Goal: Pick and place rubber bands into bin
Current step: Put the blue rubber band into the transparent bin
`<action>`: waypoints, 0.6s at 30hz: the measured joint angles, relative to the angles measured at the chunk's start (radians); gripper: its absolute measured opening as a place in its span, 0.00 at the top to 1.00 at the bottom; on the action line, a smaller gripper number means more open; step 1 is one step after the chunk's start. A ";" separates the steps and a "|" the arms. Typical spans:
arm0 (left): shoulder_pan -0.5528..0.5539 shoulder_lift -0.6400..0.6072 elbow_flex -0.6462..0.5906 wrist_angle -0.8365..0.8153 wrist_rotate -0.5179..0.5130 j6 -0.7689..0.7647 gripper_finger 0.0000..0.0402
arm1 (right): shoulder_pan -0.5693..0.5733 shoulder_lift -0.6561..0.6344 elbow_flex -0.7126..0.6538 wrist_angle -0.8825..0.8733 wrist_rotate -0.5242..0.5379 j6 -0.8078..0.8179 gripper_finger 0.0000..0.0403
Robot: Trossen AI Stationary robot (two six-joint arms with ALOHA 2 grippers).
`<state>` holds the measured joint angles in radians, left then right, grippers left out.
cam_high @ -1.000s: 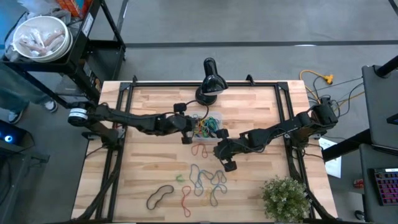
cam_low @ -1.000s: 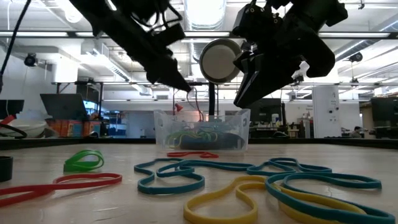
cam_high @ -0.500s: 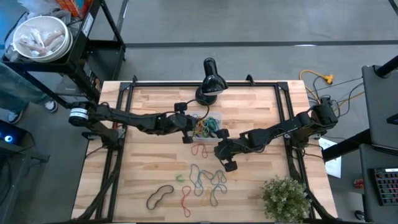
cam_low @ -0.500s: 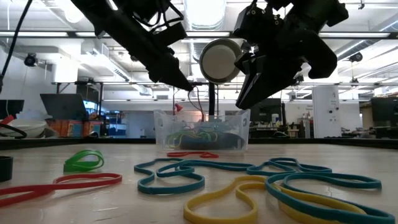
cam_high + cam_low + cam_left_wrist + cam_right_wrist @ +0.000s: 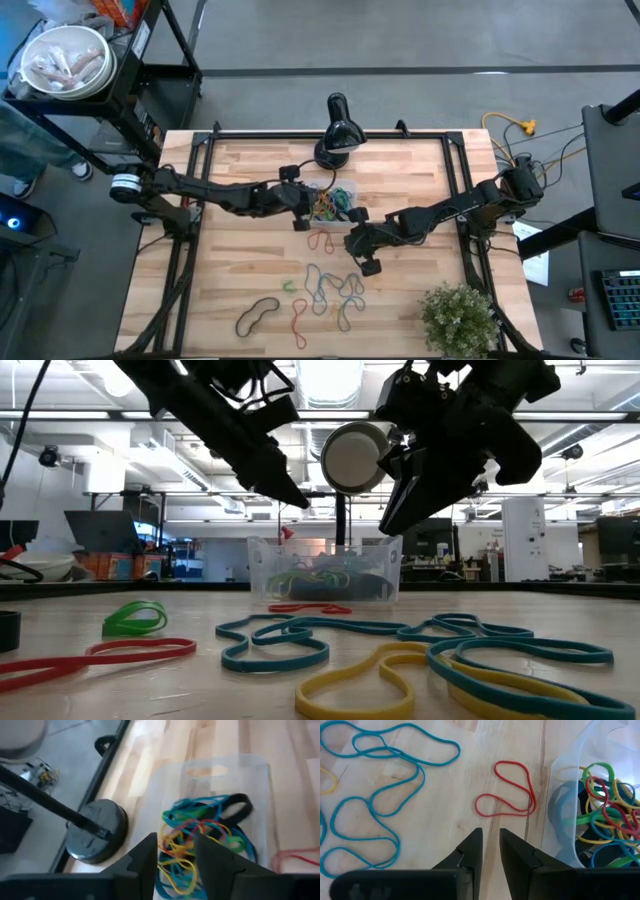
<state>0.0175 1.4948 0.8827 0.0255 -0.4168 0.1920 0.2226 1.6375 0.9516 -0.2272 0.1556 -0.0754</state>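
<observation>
The clear bin (image 5: 337, 205) stands mid-table with a tangle of coloured rubber bands (image 5: 200, 832) lying in it. My left gripper (image 5: 175, 852) hovers open over the bin's left end (image 5: 308, 205), and nothing is between its fingers. My right gripper (image 5: 490, 845) hangs above the table just near of the bin (image 5: 358, 243), its fingers a narrow gap apart and empty. A red band (image 5: 507, 795) lies flat on the wood beside the bin. More loose rubber bands (image 5: 325, 290), blue, yellow, red, green and black, are spread toward the near edge.
A black round stand base (image 5: 337, 140) sits just far of the bin. A potted plant (image 5: 458, 318) fills the near right corner. A black band (image 5: 258, 315) and a green one (image 5: 135, 618) lie near left. A white bowl (image 5: 65, 60) rests on a cart off the table.
</observation>
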 joint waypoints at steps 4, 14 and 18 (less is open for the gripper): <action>-0.049 -0.024 -0.003 -0.079 0.001 -0.052 0.71 | 0.005 0.000 0.000 0.005 -0.078 0.046 0.85; -0.204 -0.080 -0.040 -0.115 0.001 -0.082 0.71 | 0.098 0.000 -0.024 0.069 -0.192 0.132 0.85; -0.231 -0.085 -0.047 -0.115 0.000 -0.077 0.71 | 0.125 0.000 -0.025 0.076 -0.191 0.179 0.85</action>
<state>-0.2130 1.4097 0.8357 -0.0890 -0.4171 0.1148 0.3477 1.6375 0.9268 -0.1513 -0.0349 0.1035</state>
